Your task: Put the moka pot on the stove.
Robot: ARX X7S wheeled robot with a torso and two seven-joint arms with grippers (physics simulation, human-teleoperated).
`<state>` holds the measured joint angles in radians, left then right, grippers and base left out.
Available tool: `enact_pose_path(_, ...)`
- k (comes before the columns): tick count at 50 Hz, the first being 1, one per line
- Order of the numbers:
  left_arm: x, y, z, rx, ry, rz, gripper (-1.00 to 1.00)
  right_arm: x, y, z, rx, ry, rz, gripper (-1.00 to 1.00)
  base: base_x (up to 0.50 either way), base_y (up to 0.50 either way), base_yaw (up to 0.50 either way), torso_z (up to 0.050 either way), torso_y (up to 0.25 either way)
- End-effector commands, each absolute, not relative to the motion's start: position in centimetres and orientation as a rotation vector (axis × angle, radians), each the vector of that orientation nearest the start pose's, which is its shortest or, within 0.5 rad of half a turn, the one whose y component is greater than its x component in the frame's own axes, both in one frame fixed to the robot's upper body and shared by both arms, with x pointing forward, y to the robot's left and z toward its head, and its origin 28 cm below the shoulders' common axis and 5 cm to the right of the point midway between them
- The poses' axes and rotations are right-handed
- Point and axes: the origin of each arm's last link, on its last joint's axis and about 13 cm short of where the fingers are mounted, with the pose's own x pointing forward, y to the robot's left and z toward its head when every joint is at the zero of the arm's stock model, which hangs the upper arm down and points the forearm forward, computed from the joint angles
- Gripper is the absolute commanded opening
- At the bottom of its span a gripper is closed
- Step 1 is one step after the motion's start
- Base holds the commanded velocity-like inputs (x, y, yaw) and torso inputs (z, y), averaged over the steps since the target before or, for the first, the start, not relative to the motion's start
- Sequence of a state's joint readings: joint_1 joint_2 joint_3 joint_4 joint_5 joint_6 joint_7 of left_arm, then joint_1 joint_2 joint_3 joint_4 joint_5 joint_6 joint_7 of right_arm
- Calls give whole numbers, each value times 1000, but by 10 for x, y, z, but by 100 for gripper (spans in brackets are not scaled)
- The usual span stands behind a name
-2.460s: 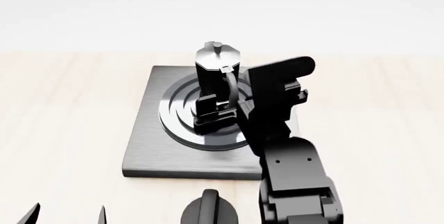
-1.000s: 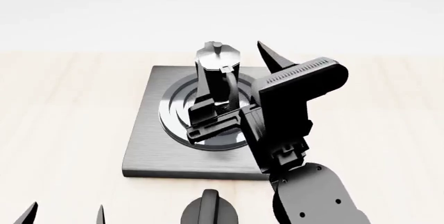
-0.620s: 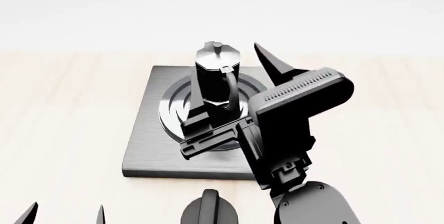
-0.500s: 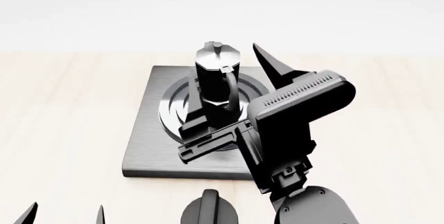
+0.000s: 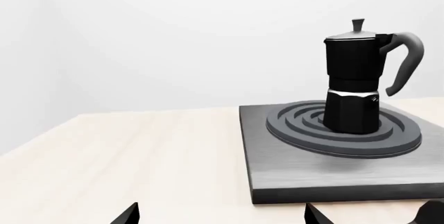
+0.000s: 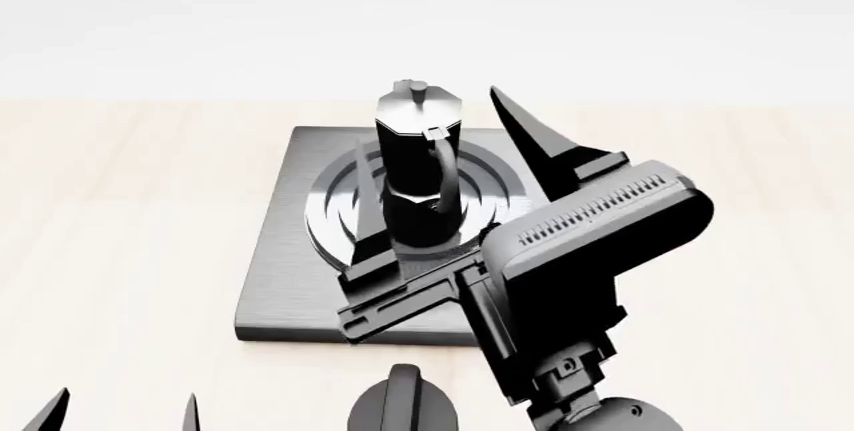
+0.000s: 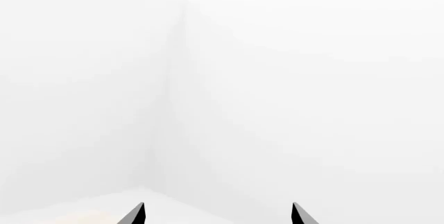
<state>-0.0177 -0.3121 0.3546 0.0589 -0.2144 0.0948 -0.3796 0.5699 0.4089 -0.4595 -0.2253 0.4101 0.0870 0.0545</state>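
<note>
A pale, faintly grained wooden table (image 6: 134, 231) fills the head view under a plain white wall. At the near left edge, two thin black pointed tips of the left gripper (image 6: 123, 416) poke into view, spread apart with nothing between them; the left wrist view shows the same two tips wide apart and empty.

Toward the middle sits the stove (image 6: 287, 281), a flat square slab of brushed dark grey metal with raised concentric burner rings on top. The moka pot (image 6: 418, 166) stands upright on those rings, near their centre. It is black and faceted, pinched at a narrow waist, with a silver lid and small knob and a curved grey handle on its near right side in the head view. In the left wrist view the pot (image 5: 354, 83) stands free on the rings of the stove (image 5: 312, 177), with nothing touching it.

At the near edge, just in front of the slab, a short round black knob (image 6: 404, 409) with a ridge is partly cut off.

To the right, the right gripper (image 6: 447, 186) is raised and tilted above the stove's near right part. Its blocky, ribbed body hides part of the slab. Its long black fingers (image 6: 527, 136) are spread wide, holding nothing, beside the pot.
</note>
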Motion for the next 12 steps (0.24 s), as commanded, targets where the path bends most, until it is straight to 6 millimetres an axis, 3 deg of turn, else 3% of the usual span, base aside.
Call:
enact_pose_path(1, 203, 208, 25, 54, -96, -16, 100, 273, -91, 178, -113, -550, 453, 100, 0, 0, 0, 0, 0)
enact_pose_path(12, 202, 209, 26, 55, -99, -12, 100, 260, -89, 181, -119, -586, 480, 100, 0, 0, 0, 0, 0)
